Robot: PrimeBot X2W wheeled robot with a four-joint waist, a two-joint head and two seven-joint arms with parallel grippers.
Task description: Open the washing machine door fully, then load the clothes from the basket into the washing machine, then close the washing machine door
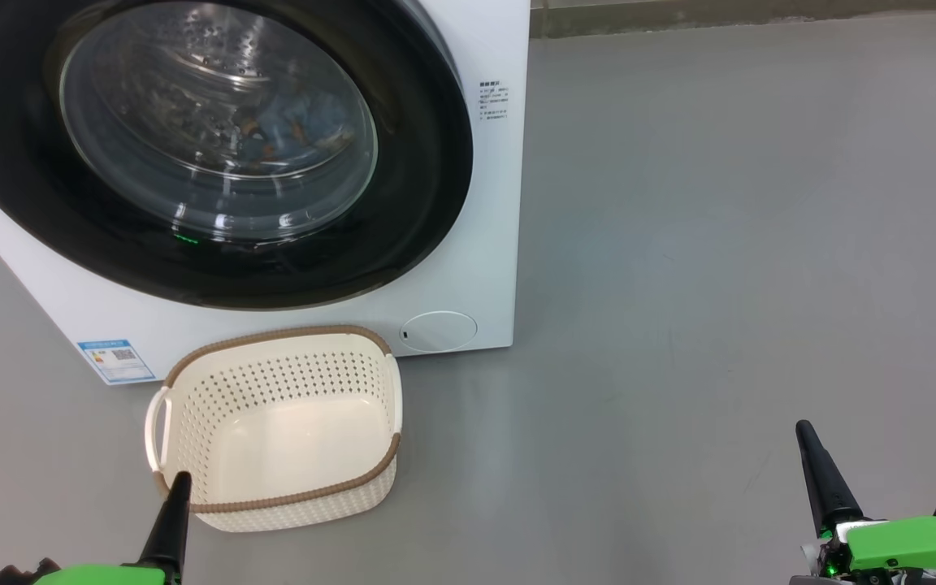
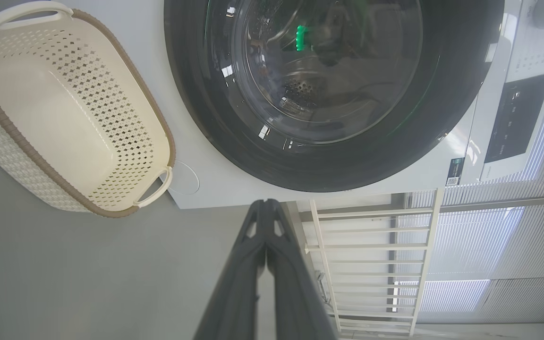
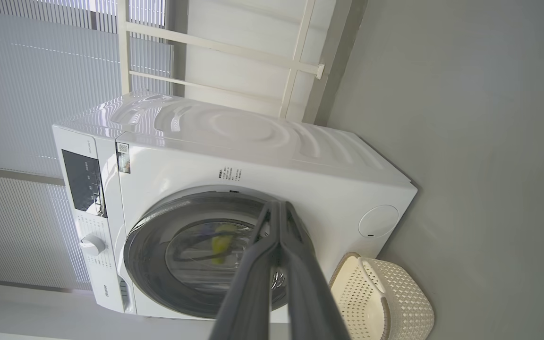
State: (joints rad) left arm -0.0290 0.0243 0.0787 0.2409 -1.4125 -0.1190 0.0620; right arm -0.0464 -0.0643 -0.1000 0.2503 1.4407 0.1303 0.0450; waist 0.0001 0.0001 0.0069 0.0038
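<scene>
1. Washing machine [image 1: 492, 203]: white front-loader standing on the grey floor [image 1: 720, 244], at the left of the head view. A blue energy sticker [image 1: 115, 360] sits at its lower left corner and a small round white flap [image 1: 438, 331] at its lower right.
2. Washing machine door [image 1: 427, 187]: wide glossy black rim around bulging clear glass. It lies shut, flush against the machine's front.
3. Clothes [image 1: 297, 126]: light blue fabric with small orange-brown patches, seen through the door glass, lying inside the perforated steel drum [image 1: 216, 57].
4. Basket [image 1: 289, 378]: cream, perforated walls, brown woven-look rim, white side handles. It stands upright on the floor just before the machine, below the door, with its rear corner near the flap. Whether it touches the machine cannot be told. Its cream bottom shows bare.
5. Left pincer [image 1: 182, 481]: two dark fingers pressed together, tips meeting. In the head view it is at the lower left, its tip overlapping the basket's near rim. The left wrist view shows it apart from the basket, pointing toward the machine's lower front edge.
6. Right pincer [image 1: 803, 431]: fingers together, at the lower right over the floor, well apart from both basket and machine.
7. Open room: grey floor runs wide from the machine's right edge and lies between the two pincers. Behind the machine stand a white rail frame [image 3: 295, 61] and ribbed blinds [image 3: 26, 94].
</scene>
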